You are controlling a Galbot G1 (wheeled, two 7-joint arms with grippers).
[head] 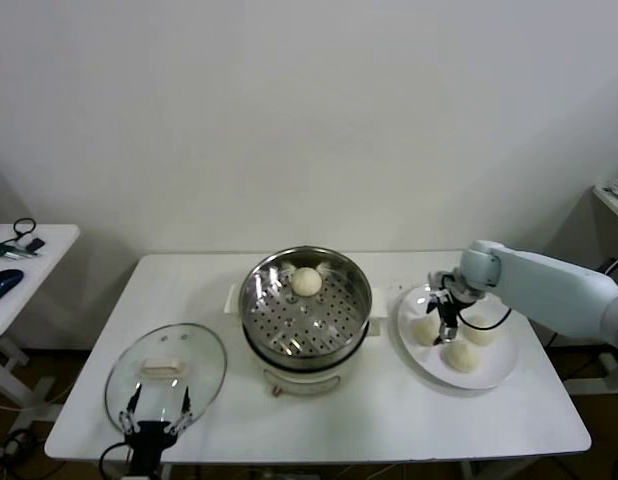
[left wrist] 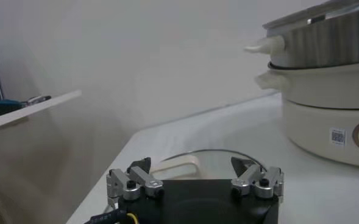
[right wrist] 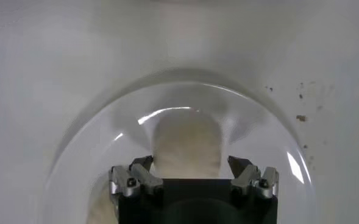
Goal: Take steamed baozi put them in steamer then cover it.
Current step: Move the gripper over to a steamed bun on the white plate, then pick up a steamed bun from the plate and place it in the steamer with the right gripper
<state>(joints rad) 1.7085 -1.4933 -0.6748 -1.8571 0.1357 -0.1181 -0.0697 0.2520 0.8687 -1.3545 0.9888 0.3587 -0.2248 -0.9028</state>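
Your right gripper [head: 448,325] hangs wide open over a baozi [right wrist: 186,143] on the white plate [head: 505,368]; nothing held. One bun [head: 307,281] sits in the steamer [head: 305,305]. Your left gripper [head: 157,411], open, waits by the cover [head: 165,373].

A white plate [head: 504,372] lies on the white surface [head: 389,420] at its right. A side table [head: 49,245] at far left carries a blue mouse [head: 3,283] and cables [head: 24,232].

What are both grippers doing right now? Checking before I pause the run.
Left gripper: open, empty, near the cover.
Right gripper: open around a baozi on the plate.
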